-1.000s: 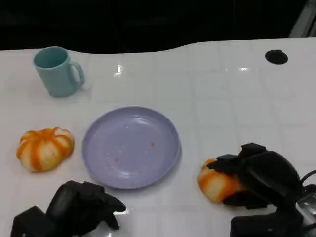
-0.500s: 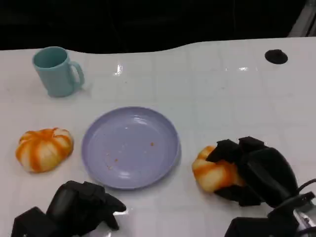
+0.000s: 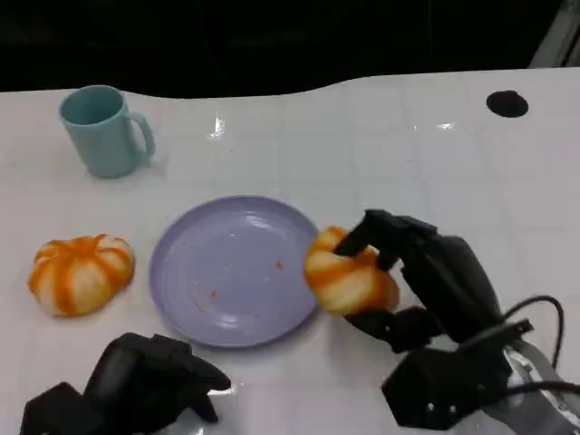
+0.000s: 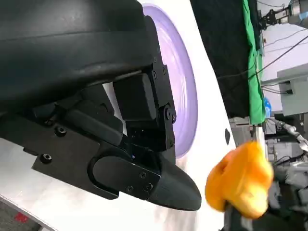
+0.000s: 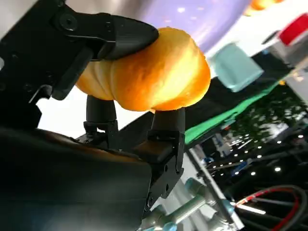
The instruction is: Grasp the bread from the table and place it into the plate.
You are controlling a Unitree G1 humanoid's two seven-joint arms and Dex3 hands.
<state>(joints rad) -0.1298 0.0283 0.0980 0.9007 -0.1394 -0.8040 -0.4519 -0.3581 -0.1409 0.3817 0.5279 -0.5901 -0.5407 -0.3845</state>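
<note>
Our right hand point(image 3: 412, 281), at the lower right of the head view, holds the bread point(image 3: 349, 276) with black fingers point(image 3: 381, 231) wrapped over its top and another pressing from below. The right wrist view confirms the hold: the orange loaf point(image 5: 149, 77) sits clamped between fingers above and beneath it. The bread appears raised off the desk point(image 3: 408, 163); it sits at centre-right of the frame, against the right rim of the purple plate point(image 3: 227, 272), and we cannot tell whether it overhangs that rim or merely sits beside it.

Our left hand point(image 3: 149, 381) lies at the lower left of the frame, fingers curled in with nothing in them, near the plate's lower rim.

A second orange loaf point(image 3: 82, 272) rests on the desk at the left, apart from the plate. A teal mug point(image 3: 104, 131) stands at the upper left.

We judge the grasp and lift done. What remains is carrying the bread over the plate's middle, lowering it and releasing. The plate holds only a few crumbs, so no bread is placed yet.
</note>
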